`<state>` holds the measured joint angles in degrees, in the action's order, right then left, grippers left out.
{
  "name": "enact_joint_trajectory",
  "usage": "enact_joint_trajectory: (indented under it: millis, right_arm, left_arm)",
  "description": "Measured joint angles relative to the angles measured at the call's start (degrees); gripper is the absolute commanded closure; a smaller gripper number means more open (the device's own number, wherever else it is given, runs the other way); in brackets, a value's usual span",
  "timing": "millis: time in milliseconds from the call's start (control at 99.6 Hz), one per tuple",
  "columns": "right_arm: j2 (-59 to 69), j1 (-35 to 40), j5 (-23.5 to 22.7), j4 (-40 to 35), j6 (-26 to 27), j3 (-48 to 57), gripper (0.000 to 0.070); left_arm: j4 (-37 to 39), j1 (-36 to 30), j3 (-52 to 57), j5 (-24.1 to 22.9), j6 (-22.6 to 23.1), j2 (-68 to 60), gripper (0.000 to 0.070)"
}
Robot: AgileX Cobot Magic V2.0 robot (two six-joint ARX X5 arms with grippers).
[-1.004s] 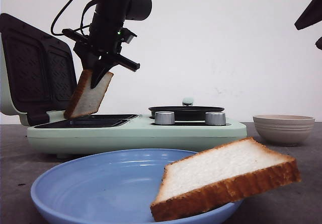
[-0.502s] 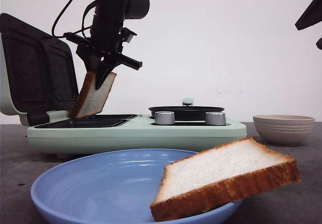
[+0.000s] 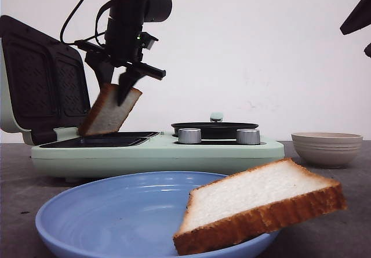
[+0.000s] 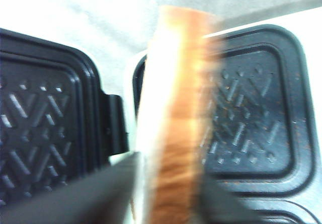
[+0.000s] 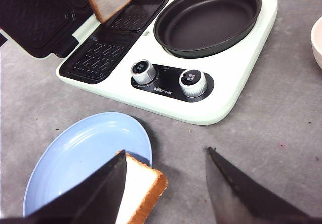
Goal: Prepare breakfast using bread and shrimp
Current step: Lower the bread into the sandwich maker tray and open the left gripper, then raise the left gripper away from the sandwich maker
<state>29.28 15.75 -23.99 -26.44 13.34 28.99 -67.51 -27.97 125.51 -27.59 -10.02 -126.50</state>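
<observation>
Over the sandwich plate (image 3: pixel 101 142), your left tool (image 3: pixel 119 87) is letting go of a tilted bread slice (image 3: pixel 110 114); it could topple off. Your right tool (image 5: pixel 166 183) is hanging wide, holding nothing.

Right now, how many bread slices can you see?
2. One slice stands tilted between the left hand's opening fingers on the sandwich maker's plates. The other leans on the blue plate's rim. None looks hidden.

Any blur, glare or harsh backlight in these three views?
Left wrist view: the bread slice is smeared and overexposed, with soft fingers. Front view: the bright wall silhouettes the left gripper; the plate slice is sharp. Right wrist view: even light, sharp knobs.
</observation>
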Motion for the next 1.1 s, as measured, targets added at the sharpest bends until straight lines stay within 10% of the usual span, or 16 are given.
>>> enact_joint_trajectory:
  millis: [1105]
  right_arm:
    - [0.0, 0.0, 0.0, 0.0, 0.0, 0.0, 0.0398]
  left_arm:
    - [6.2, 0.5, 0.1, 11.1, -1.1, -0.3, 0.0336]
